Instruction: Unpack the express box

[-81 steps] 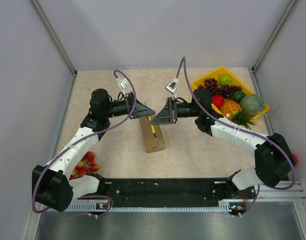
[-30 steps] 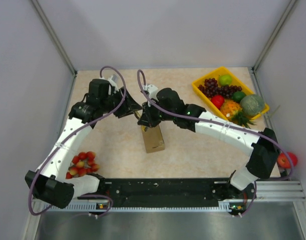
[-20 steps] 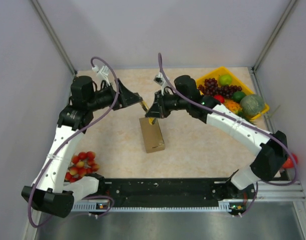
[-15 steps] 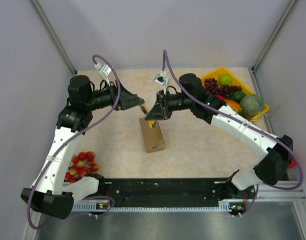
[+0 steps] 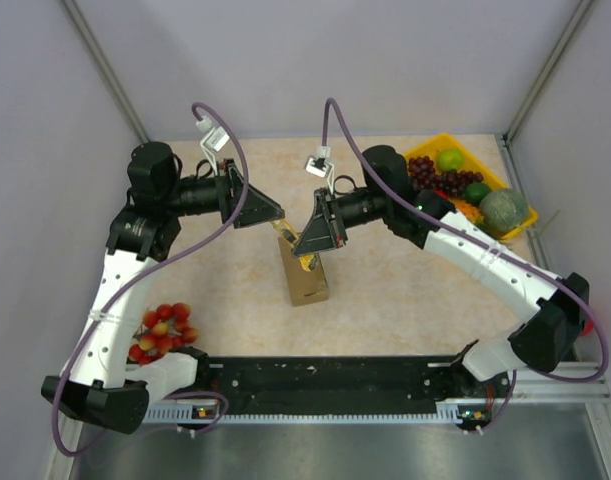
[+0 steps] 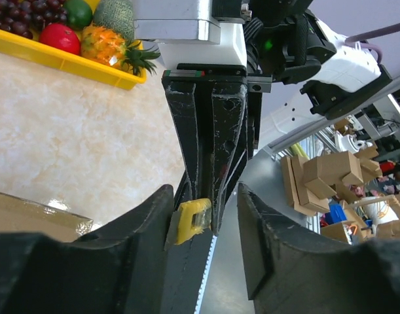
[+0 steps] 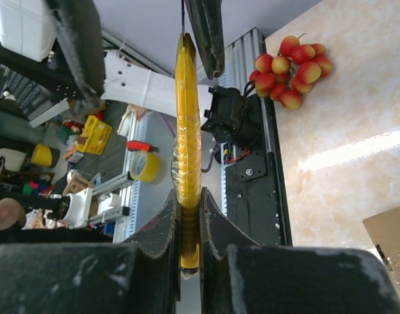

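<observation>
My right gripper [image 7: 188, 226] is clamped on a yellow box cutter above the express box [image 5: 305, 275]; my left gripper [image 6: 203, 226] stands parted around its end.

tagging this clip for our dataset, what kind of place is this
Most likely a robotics lab test cell: plain grey panels wall in a small tabletop, toy fruit fills a yellow tray, and the left wrist view shows stacked cardboard boxes beyond the table.
</observation>
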